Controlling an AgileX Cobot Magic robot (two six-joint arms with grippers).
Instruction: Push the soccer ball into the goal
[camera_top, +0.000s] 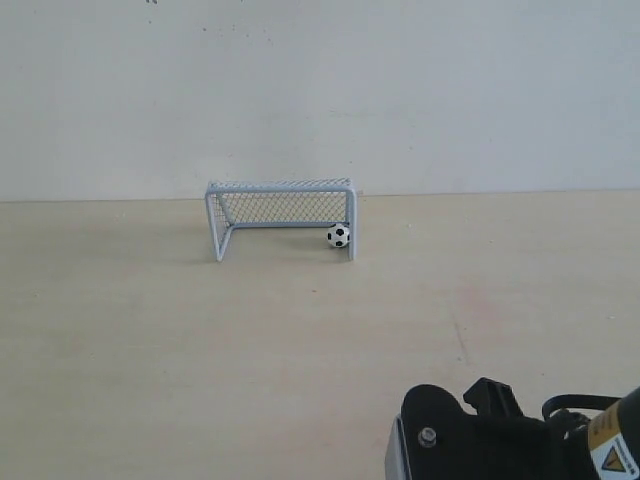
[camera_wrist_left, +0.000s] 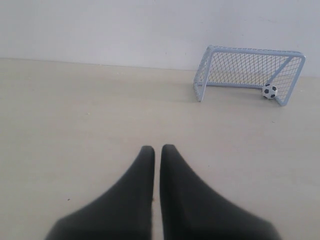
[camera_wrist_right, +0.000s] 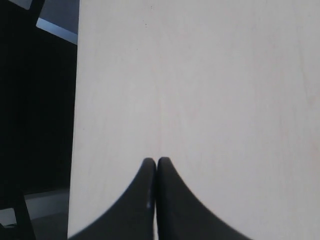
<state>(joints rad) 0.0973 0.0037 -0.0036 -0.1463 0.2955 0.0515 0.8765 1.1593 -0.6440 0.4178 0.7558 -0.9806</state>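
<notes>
Well, the ball (camera_top: 339, 236) sits on the table (camera_top: 150, 350) inside the mouth of the goal (camera_top: 281, 186), tucked against the post on the right of the exterior view and just in front of the back netting. The goal stands upright at the far side of the table, close to the pale wall (camera_top: 300, 90), with its open mouth facing the camera.

The left gripper (camera_wrist_left: 156, 148) hangs over bare table well apart from the goal. Its fingers are drawn together with only a thin slit between them, and they hold nothing. In its wrist view the goal and ball lie far ahead and off to one side.

The right gripper (camera_wrist_right: 156, 161) has its fingers pressed together, tips touching, also empty. It hovers over the table near an edge, with dark floor beyond. Part of the right arm (camera_top: 500, 435) shows in the lower right corner of the exterior view, far from the goal
</notes>
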